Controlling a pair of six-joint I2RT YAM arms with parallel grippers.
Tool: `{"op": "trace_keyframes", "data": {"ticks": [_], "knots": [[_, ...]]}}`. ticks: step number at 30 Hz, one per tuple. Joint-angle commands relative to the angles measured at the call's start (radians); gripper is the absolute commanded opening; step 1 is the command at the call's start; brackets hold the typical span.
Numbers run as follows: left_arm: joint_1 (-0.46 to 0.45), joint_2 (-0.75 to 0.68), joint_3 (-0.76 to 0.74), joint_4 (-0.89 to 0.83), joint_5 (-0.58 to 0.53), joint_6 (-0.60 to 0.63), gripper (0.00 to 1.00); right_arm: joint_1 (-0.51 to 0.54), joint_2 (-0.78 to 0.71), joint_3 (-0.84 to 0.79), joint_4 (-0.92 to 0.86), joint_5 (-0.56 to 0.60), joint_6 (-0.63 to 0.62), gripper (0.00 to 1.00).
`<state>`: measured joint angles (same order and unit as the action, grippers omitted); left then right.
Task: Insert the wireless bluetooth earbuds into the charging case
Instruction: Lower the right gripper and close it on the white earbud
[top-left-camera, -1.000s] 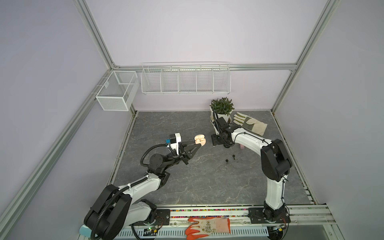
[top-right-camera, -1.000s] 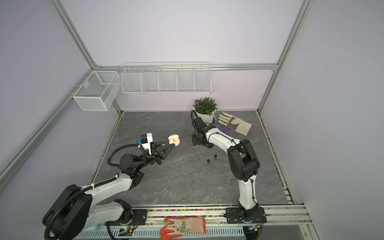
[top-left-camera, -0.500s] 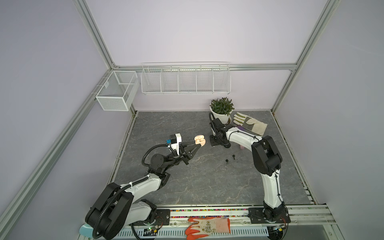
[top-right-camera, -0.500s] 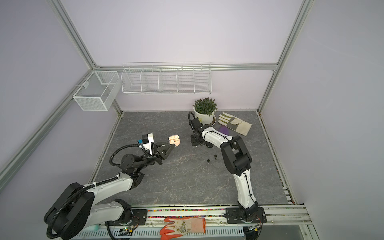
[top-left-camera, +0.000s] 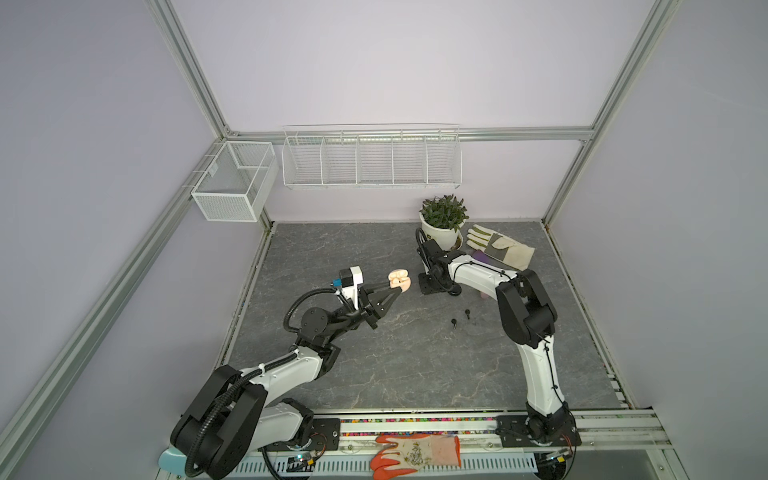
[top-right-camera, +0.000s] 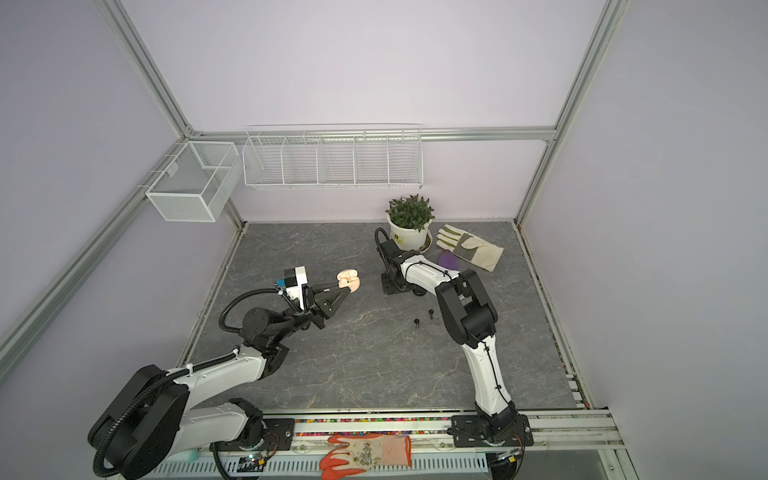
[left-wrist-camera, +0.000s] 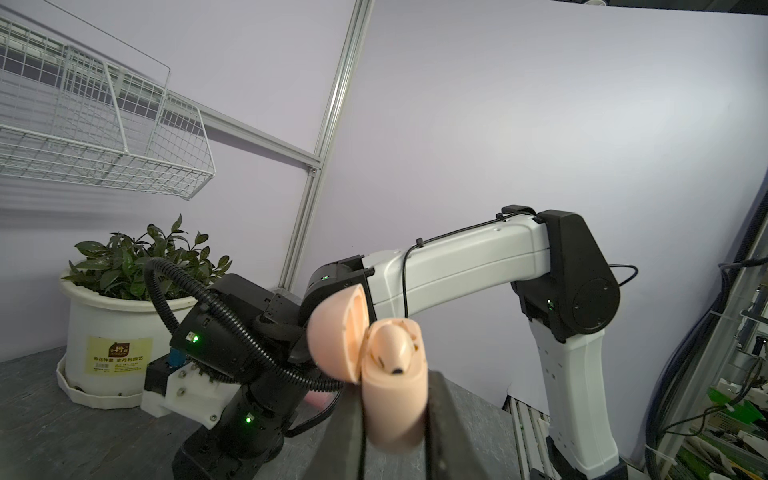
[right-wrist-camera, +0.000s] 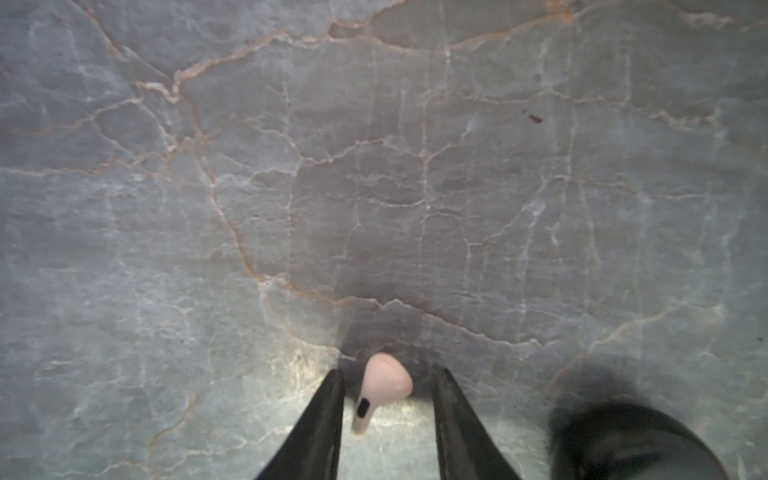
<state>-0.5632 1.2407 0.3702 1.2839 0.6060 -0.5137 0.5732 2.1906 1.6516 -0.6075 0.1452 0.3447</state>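
The arm (top-left-camera: 478, 274) hides the right gripper (right-wrist-camera: 388, 371) from above. Up close, it is open around a pink earbud (right-wrist-camera: 384, 388) on the surface (right-wrist-camera: 374, 166). The left gripper (top-left-camera: 399, 291) holds the open case (top-left-camera: 400, 279) mid-air.

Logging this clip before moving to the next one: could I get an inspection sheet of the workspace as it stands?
Surface: grey marbled table.
Job's things: open charging case with one earbud inside; pink earbud on the table; two black earbuds lying loose.
Clutter: plant pot, work glove, orange glove by the front rail.
Grippers: left gripper shut on the charging case; right gripper open, jaws astride the pink earbud.
Cables: black hose looping over the left arm.
Surroundings: wire baskets on the back wall.
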Motion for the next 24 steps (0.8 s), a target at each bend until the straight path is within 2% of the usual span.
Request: {"op": "trace_keyframes", "data": {"ticks": [1,24], "knots": [[-0.004,-0.007,-0.003,0.024,-0.004,0.003,0.0,0.005,0.03,0.023,-0.014,0.006,0.011,0.35],[-0.005,-0.039,-0.053,0.034,-0.039,-0.007,0.0,0.034,0.021,0.023,-0.025,0.011,-0.002,0.22]]}}
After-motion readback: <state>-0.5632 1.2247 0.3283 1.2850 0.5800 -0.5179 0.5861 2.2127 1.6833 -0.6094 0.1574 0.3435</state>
